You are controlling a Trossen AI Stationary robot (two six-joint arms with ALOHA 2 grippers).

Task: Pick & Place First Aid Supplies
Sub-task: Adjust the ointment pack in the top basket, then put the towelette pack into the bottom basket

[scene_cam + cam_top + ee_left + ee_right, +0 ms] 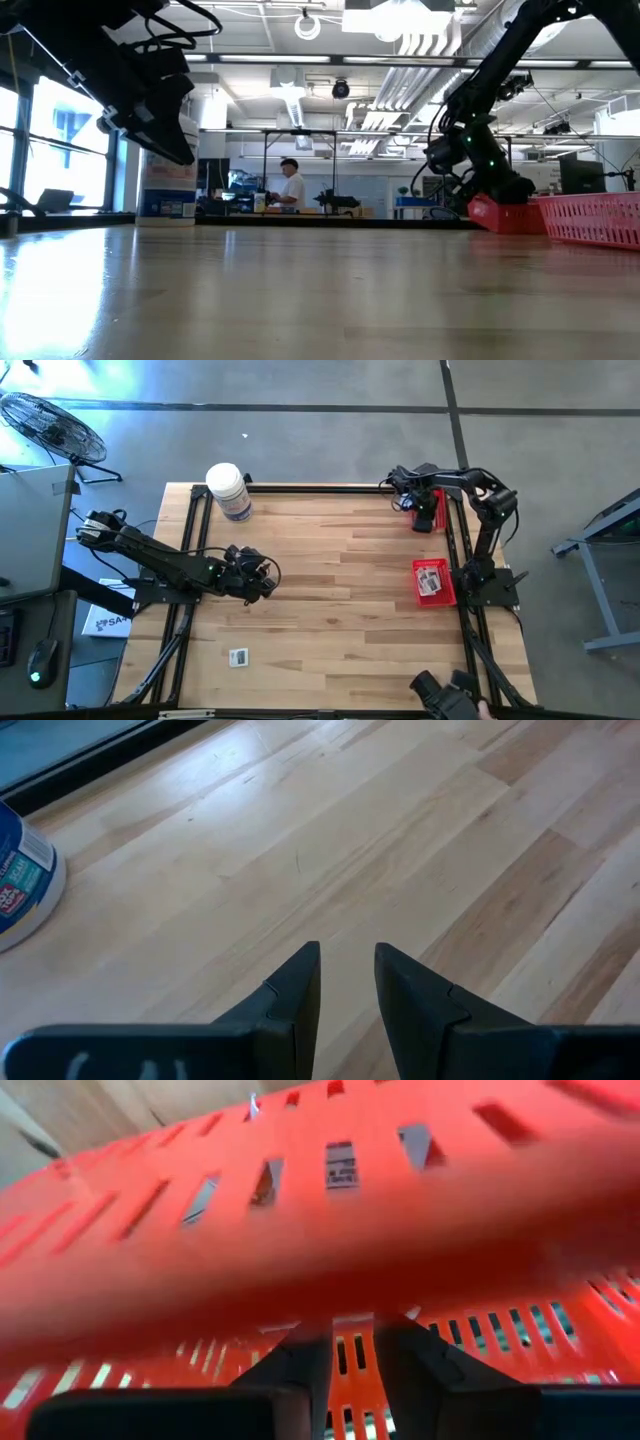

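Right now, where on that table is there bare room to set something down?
The wood between the left tool and the red basket is bare, as is the stretch right of the lone packet. It is crowded at the far right corner, around the right tool and a second basket.

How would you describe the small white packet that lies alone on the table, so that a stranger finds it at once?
Start from the wooden table seen from above and go to the edge opposite the white jar. There, below the left gripper, one small flat square packet lies alone on bare wood. Unlike the other packets, which lie in the red basket on the right side, it is in no container.
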